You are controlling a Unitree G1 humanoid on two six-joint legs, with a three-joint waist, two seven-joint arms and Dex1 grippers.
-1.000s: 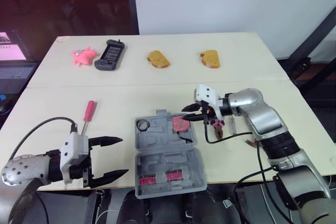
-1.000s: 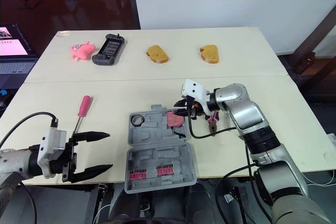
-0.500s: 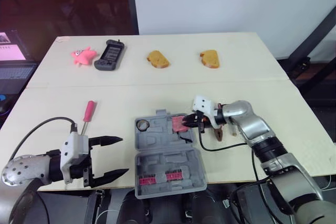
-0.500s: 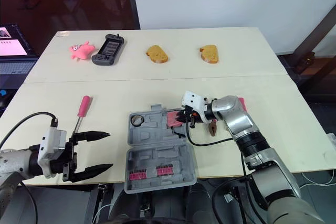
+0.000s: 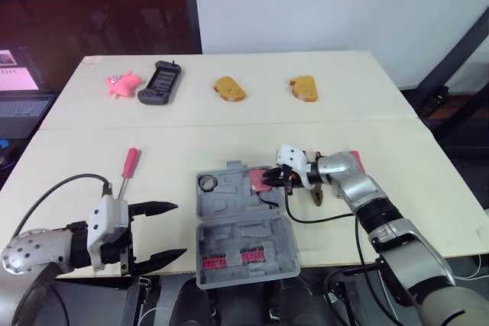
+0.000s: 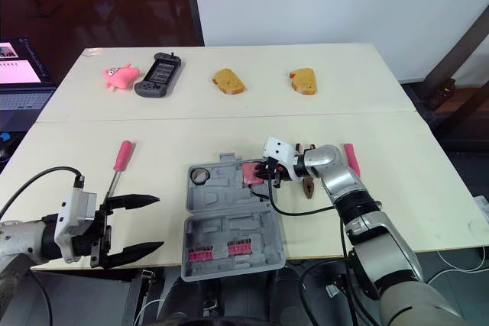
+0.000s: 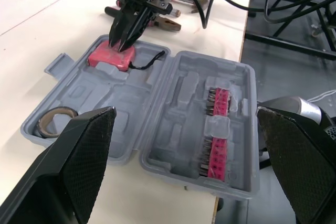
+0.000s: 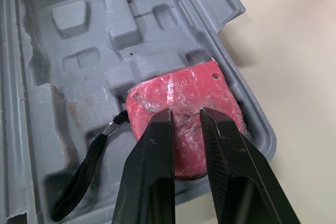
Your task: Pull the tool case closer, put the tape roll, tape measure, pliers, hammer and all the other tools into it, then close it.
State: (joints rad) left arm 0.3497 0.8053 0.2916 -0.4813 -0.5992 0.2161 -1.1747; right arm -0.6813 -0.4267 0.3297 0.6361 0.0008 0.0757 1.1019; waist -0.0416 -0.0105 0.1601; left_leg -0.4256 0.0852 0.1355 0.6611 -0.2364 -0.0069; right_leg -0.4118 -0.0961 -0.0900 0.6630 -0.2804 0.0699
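a pale table (image 5: 397,124) seen from above, with a grey tool case (image 5: 238,228) lying open at its near edge, between the two arms; the far half of the case holds a tape roll (image 5: 207,182) in its left corner and a red tape measure (image 8: 184,100) in its right corner, its black strap (image 8: 84,177) trailing across the moulded tray; the near half holds two rows of pink bits (image 5: 229,259); the right gripper (image 8: 185,113) hangs low over the tape measure, its two black fingers only slightly apart and pinching nothing; pliers (image 5: 317,195) lie on the table just right of the case, beside that arm; the left gripper (image 5: 181,228) hovers at the table's near left edge, claw spread wide and empty; a red-handled screwdriver (image 5: 128,168) lies left of the case; along the far side sit a pink toy (image 5: 121,82), a black handheld device (image 5: 160,82) and two bread pieces (image 5: 230,88)
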